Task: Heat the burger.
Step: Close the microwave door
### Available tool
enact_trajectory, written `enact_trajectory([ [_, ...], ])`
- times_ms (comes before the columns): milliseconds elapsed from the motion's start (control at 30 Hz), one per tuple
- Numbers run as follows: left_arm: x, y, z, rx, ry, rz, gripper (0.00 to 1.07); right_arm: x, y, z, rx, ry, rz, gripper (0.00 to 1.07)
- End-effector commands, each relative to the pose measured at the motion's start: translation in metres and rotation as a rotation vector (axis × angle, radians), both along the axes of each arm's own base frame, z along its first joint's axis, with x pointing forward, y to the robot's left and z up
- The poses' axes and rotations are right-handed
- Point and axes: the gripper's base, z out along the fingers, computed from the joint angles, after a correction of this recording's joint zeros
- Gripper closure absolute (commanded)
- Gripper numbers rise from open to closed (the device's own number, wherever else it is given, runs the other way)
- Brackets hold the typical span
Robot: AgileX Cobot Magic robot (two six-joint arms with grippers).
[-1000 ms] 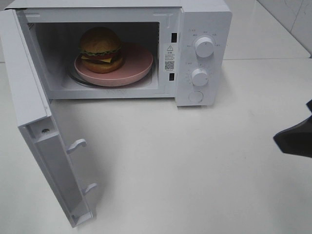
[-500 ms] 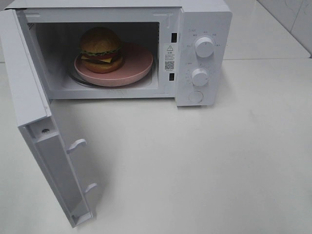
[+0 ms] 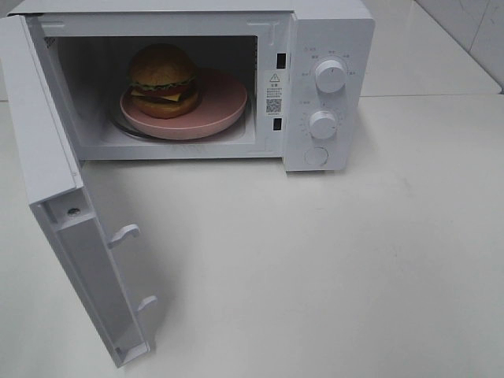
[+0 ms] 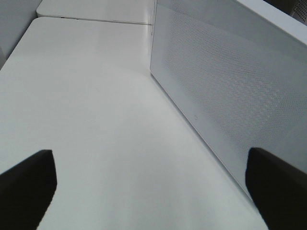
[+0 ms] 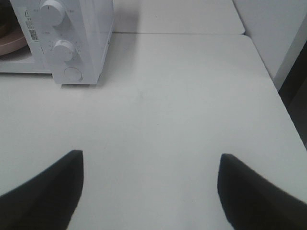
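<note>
Both spread wide and empty: my left fingers [image 4: 29, 184] hover beside the open door [image 4: 225, 91], likely to push it shut; my right fingers [image 5: 48, 187] hang above the desk [image 5: 182, 105]. The burger [image 3: 163, 80] sits at nine o'clock on the pink plate [image 3: 224, 98] inside the microwave [image 3: 331, 47].

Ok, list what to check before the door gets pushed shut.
1. The burger sits on the plate inside the microwave: ok.
2. The plate clears the doorway: ok.
3. The door is shut: not ok, it stands wide open.
4. The left gripper is open, empty, beside the door's outer face: ok.
5. The right gripper is open, empty, away from the doorway: ok.
6. The knobs are set: cannot tell.
</note>
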Motion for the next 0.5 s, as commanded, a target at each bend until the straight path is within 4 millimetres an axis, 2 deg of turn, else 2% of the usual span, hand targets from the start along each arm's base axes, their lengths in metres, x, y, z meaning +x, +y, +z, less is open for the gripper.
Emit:
enact_trajectory([
  [33, -0.0002, -0.0001, -0.0004, -0.007, -0.007, 0.007, 0.06, -0.0059, -0.0003, -0.0064, -0.001, -0.034, -0.009, 0.34],
  [133, -0.0002, -0.0001, -0.0004, -0.007, -0.007, 0.007, 0.06, -0.0109, -0.0006, -0.0140, -0.007, -0.030, -0.008, 0.34],
  [500, -0.0002, -0.0001, -0.0004, -0.007, -0.007, 0.007, 0.06, -0.0111, -0.0002, -0.0132, -0.008, -0.032, -0.002, 0.34],
])
